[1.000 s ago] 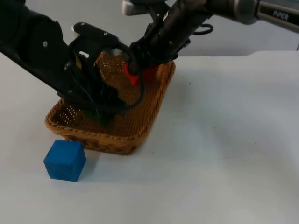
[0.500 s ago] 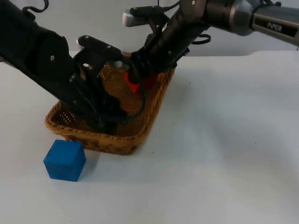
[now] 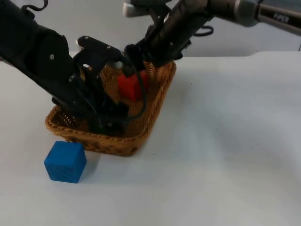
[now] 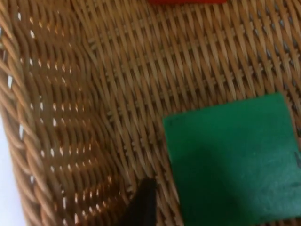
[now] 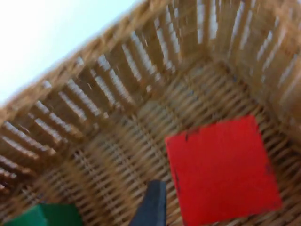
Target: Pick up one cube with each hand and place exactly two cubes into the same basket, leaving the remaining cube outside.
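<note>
Both grippers reach into the woven tan wicker basket (image 3: 155,110), whose long axis runs away from the camera. Left gripper (image 3: 104,125) angles steeply down at the near end, over the flat-lying green foam cube (image 4: 233,160); it is opening and holds nothing. Right gripper (image 3: 129,66) hangs just above the red foam cube (image 3: 130,86), released on the weave. Outside, near the basket's front corner, sits the blue foam cube (image 3: 65,161).

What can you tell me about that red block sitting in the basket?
The red block is a plain cube with flat, matte faces and sharp edges, one colour all over. It lies flat on the woven floor of the wicker basket, toward its far end, near the wall. The right claw hangs just above it, not gripping it. A green block lies apart from it on the same floor.
</note>
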